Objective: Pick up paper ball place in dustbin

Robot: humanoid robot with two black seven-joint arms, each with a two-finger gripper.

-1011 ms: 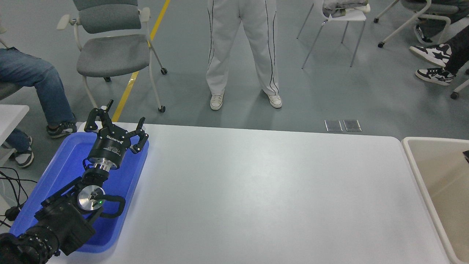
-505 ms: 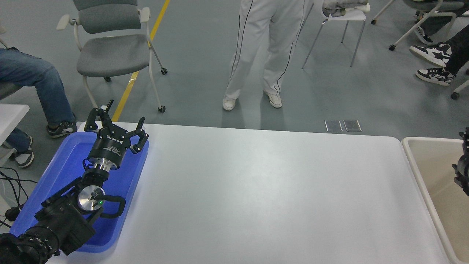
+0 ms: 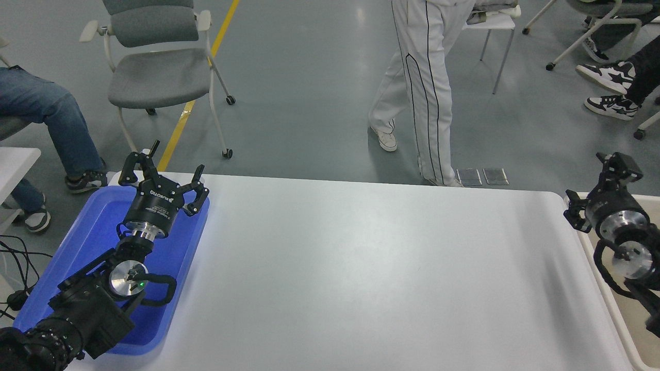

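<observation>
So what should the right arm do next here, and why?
Probably draw back clear of the bin. The right claw hangs open and empty over the dustbin's left rim, and no paper ball shows on the table or in either claw. The left claw is parked over the blue tray.

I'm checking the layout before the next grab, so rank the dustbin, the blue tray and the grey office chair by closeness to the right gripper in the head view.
From the right gripper:
1. Dustbin, directly beneath it at the right edge.
2. Grey office chair, far left, beyond the table.
3. Blue tray, at the table's left end, under the left gripper.
</observation>
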